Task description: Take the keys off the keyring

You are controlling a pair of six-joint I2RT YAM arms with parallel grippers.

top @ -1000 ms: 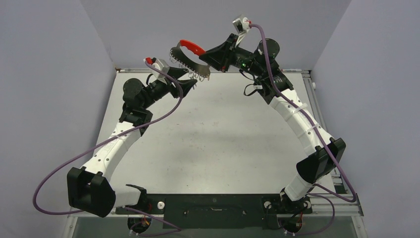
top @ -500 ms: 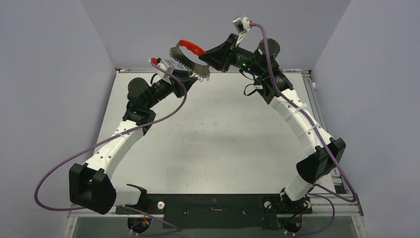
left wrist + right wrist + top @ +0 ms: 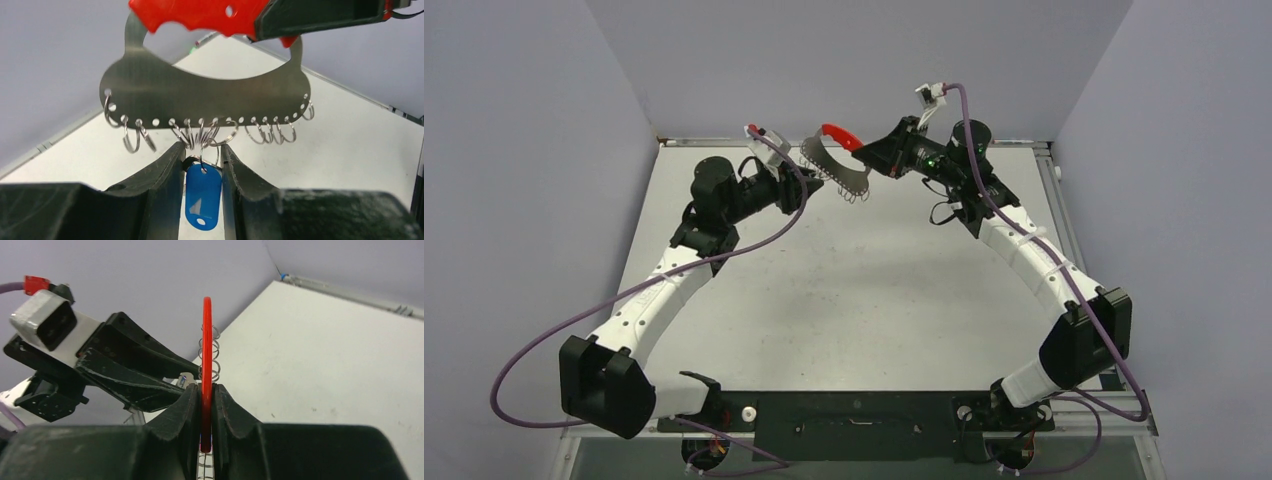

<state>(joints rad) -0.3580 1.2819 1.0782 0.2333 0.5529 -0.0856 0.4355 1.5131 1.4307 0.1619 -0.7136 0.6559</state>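
Observation:
The keyring [image 3: 834, 166] is a silver arc plate with a red grip [image 3: 839, 133], held in the air over the table's far edge. My right gripper [image 3: 867, 152] is shut on the red grip, seen edge-on between its fingers in the right wrist view [image 3: 206, 355]. In the left wrist view the plate [image 3: 205, 97] hangs above my fingers with a row of wire loops [image 3: 265, 132] along its lower edge. A blue-headed key [image 3: 203, 196] hangs from a middle loop. My left gripper [image 3: 202, 157] is closed against both edges of it. No other keys show.
The white table [image 3: 854, 290] lies below, with a metal rail [image 3: 1024, 147] along its far edge. Grey-violet walls [image 3: 544, 150] stand close on the left, back and right. The left arm [image 3: 125, 375] shows just beyond the keyring in the right wrist view.
My right gripper has carried the keyring down and to the right. My left gripper has moved down under it, and its fingers now flank the blue key.

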